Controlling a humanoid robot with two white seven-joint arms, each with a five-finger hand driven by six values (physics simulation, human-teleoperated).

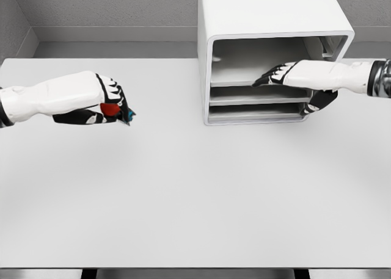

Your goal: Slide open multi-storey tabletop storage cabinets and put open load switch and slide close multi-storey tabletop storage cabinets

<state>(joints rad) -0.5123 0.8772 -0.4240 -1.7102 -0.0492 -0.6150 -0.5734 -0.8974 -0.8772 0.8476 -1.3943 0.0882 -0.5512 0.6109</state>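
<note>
Two white arms reach in over a broad pale counter. At the back, right of the middle, stands a white cabinet with its front facing the robot; the top compartment gapes wide, and below it sit two shallow drawers stacked one over the other. The right hand has its dark-tipped fingers stretched flat along the ledge at the bottom of the top compartment, while the thumb hooks down past the cabinet's lower right corner; it is spread rather than closed, and whether it actually presses on the ledge I cannot tell. The left hand hangs over the counter well off to the left, far from the cabinet, with its fingers curled tight around a small switch, red with a bit of teal poking out toward the right. Between that hand and the cabinet lies only bare counter top. Grey walls close in behind.
</note>
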